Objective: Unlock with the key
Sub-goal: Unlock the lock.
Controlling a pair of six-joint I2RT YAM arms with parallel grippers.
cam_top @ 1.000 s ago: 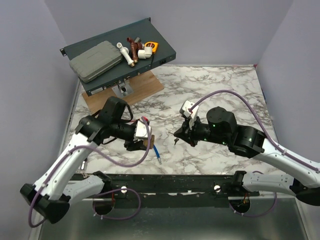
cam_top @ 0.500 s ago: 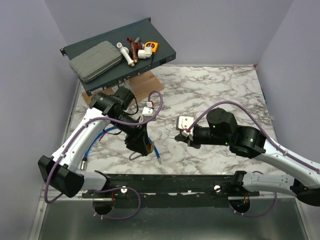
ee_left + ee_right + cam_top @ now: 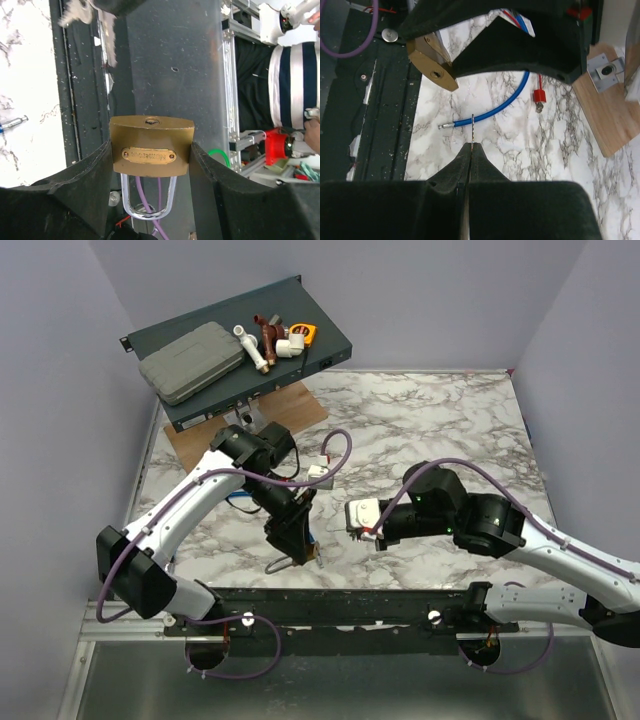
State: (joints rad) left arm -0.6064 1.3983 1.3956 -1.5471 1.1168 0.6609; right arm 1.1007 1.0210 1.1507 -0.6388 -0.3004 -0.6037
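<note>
Main risk: missing the keyhole. Sits up and left of the key tip in R wrist view, not in line, face skewed. Pushing fwd as-is = tip skating off the brass or bending the blade.

Second: rotation in the pinch. R gripper pressed together on the key w/ a long thin bit sticking out unsupported. Any side load could swing it, then jam at the slot mouth.

Third: padlock clamped only by its body sides in L gripper, jaws part-spread around it. Off-axis shove from the key could twist it or pop it out. Shackle pointing back toward the wrist, both legs looking seated.

Key itself: tiny, thin, silver-grey, edge-on so just a sliver. Hanging above the marble table and the blue cable, near the lock but apart, no contact. Teeth orientation: can't tell.
</note>
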